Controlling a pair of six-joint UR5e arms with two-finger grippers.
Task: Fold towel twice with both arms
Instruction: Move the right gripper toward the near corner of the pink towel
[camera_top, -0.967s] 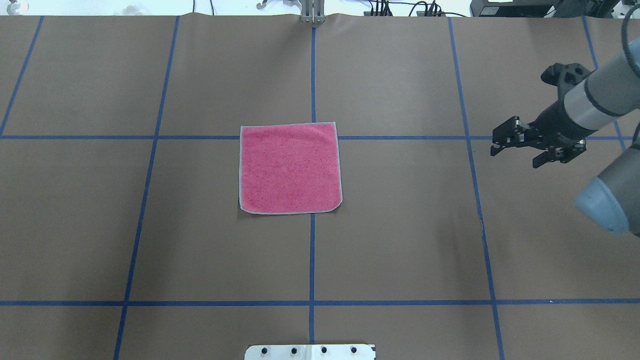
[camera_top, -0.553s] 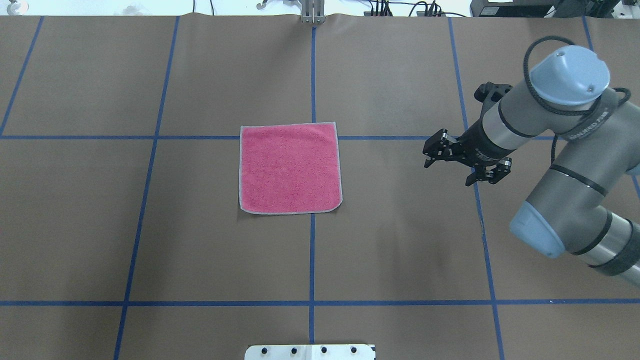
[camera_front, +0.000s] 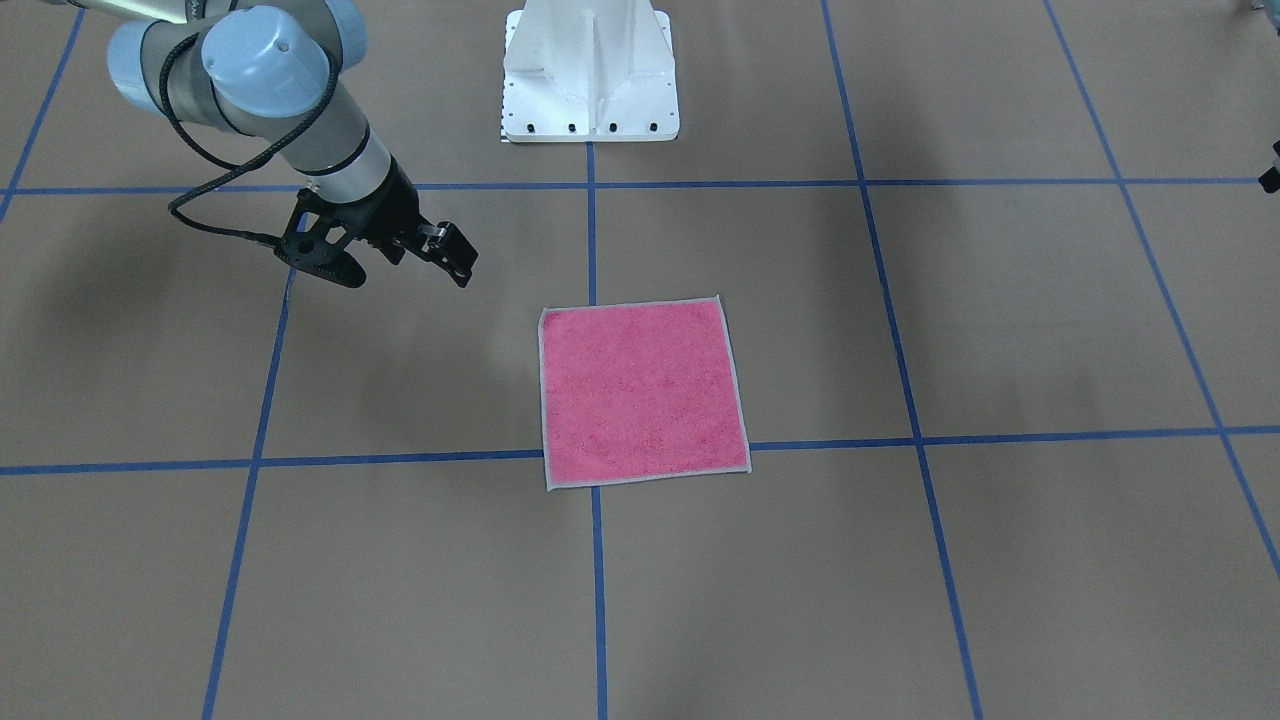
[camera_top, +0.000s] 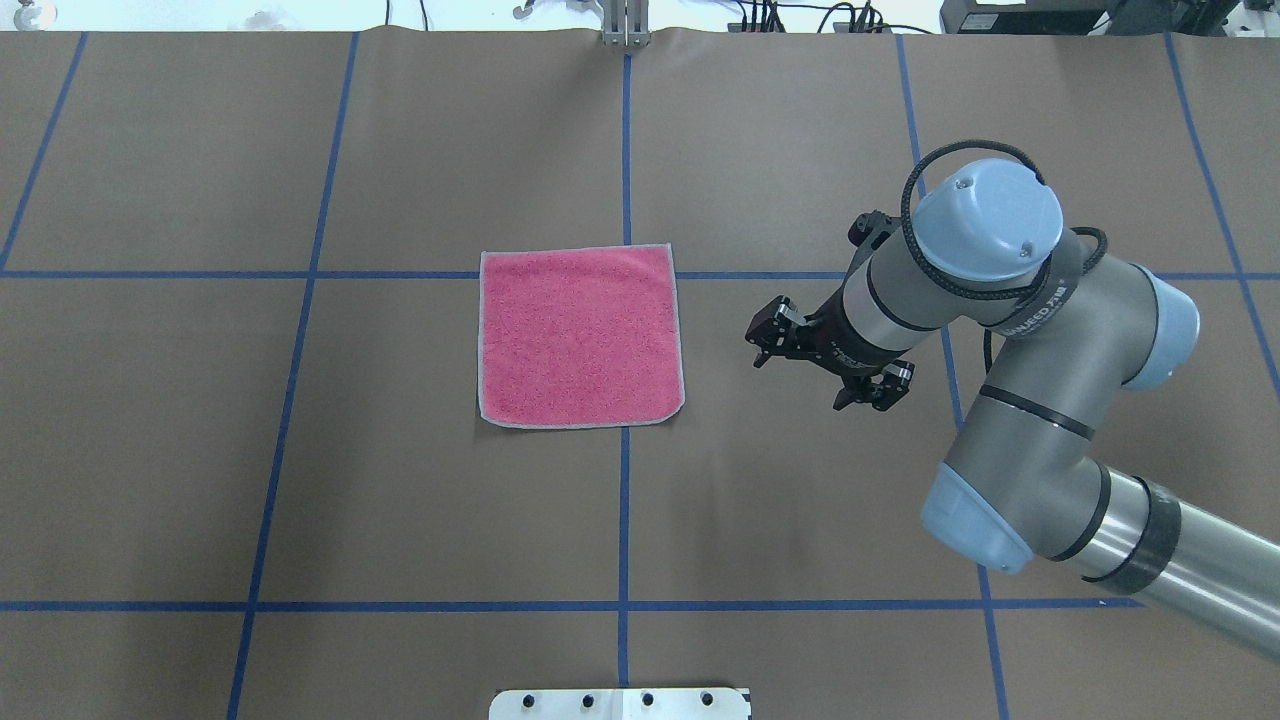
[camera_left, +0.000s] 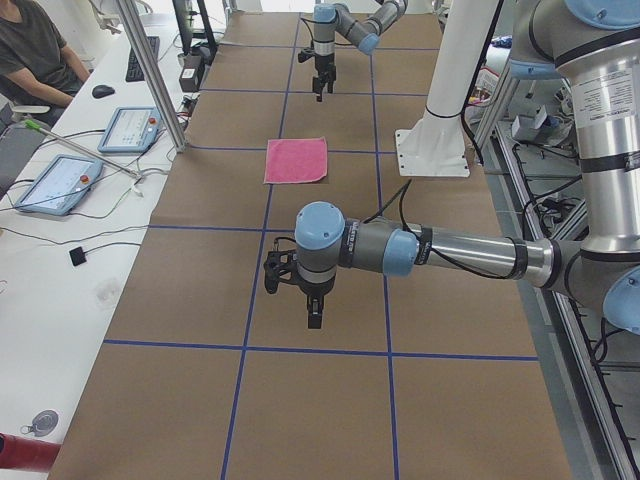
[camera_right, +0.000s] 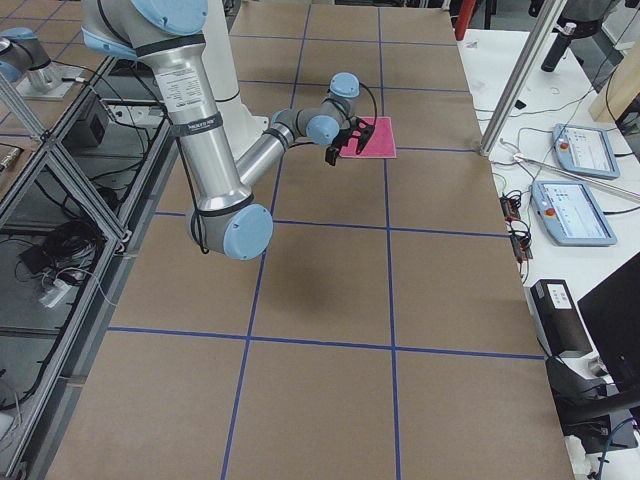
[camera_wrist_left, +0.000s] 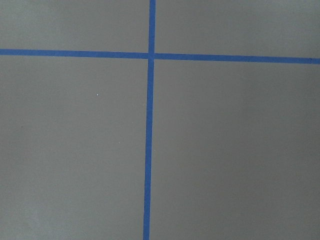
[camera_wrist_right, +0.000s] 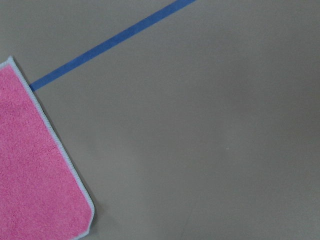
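Observation:
The towel (camera_top: 580, 335) lies flat and unfolded, pink face up, at the middle of the table; it also shows in the front view (camera_front: 643, 395) and at the lower left of the right wrist view (camera_wrist_right: 30, 170). My right gripper (camera_top: 797, 385) is open and empty, above the table a short way to the right of the towel's right edge, also in the front view (camera_front: 405, 285). My left gripper (camera_left: 313, 310) shows only in the exterior left view, far from the towel over bare table; it is open.
Blue tape lines (camera_top: 624, 150) divide the brown table into a grid. The white pedestal base (camera_front: 590, 70) stands at the robot's edge. Tablets (camera_left: 130, 128) and a seated operator (camera_left: 35, 50) are beside the table's far side.
My right arm has swung in from the table's right edge toward the towel, with the gripper still open. The towel has not moved.

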